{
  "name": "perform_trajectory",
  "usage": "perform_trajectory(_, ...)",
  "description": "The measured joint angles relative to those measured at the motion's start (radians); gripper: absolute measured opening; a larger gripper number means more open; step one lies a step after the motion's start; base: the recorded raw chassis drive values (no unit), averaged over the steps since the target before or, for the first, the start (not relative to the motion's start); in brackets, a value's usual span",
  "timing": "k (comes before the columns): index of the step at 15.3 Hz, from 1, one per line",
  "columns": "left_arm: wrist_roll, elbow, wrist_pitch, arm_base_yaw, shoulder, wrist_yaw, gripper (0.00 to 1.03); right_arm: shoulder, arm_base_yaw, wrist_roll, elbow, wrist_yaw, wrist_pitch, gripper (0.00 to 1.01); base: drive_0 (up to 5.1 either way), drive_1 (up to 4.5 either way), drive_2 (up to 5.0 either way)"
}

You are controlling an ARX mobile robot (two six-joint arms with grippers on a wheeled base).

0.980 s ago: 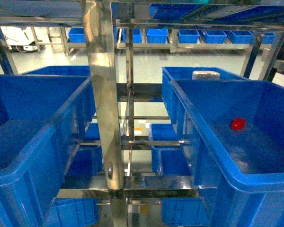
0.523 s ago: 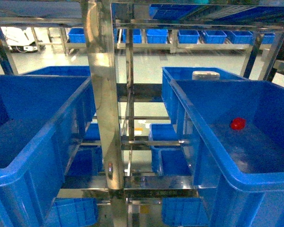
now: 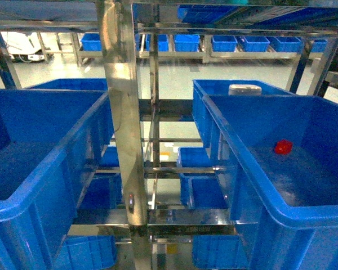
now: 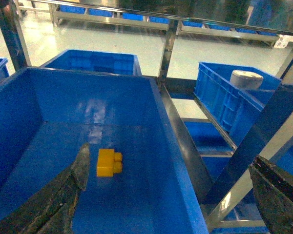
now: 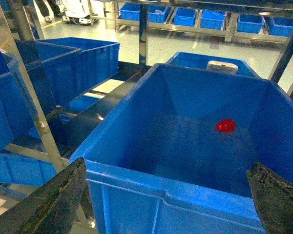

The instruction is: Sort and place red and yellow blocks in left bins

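1. Head view: a shiny steel rack post (image 3: 124, 112) stands in the middle, with a blue crate on each side of it.
2. Left of the post sits the left blue crate (image 3: 22, 197); its floor is dark in this view and no block can be made out there.
3. Right of the post sits the right blue crate (image 3: 259, 197), and the red block (image 3: 282, 147) lies on its floor toward the far wall, well apart from the post.
4. Behind the right crate, further from the post, a smaller blue crate holds a white round object (image 3: 245, 89).
5. Left wrist view: the yellow block (image 4: 108, 162) lies on its side on the floor of the left crate, touching no wall.
6. The left end effector (image 4: 171, 180) is released, its dark fingers (image 4: 68, 190) spread wide; one tip is just beside the yellow block, not touching it.
7. Right wrist view: the right end effector (image 5: 168, 187) is also released and holds nothing, its fingers (image 5: 58, 195) splayed at the near side of the right crate, well apart from the red block.
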Motion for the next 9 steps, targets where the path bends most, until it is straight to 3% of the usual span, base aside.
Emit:
perform_trajectory(1,0.000,0.000,0.000,0.000,0.000,0.000,0.98,0.000,0.000,0.000,0.000,0.000,0.000,0.98,0.0,0.00,0.0)
perform_trajectory(2,-0.001,0.000,0.001,0.000,0.000,0.000,0.98,0.021,0.025,0.021,-0.033,0.081,0.127,0.94,0.0,0.00,0.0)
perform_trajectory(3,0.030,-0.039,0.160,-0.028,0.005,-0.065,0.88,0.010,0.104,0.056,-0.095,0.273,0.246,0.81,0.0,0.00,0.0)
perform_trajectory(4,0.059,-0.090,0.225,-0.035,-0.028,-0.076,0.75,-0.032,0.181,0.072,-0.099,0.411,0.235,0.68,0.0,0.00,0.0)
perform_trajectory(5,0.075,-0.129,0.220,-0.039,-0.064,-0.077,0.63,-0.095,0.189,0.082,-0.100,0.471,0.198,0.55,0.0,0.00,0.0)
perform_trajectory(9,0.082,-0.211,0.172,-0.037,-0.195,-0.082,0.12,-0.241,0.183,0.090,-0.100,0.488,0.054,0.04,0.0,0.00,0.0)
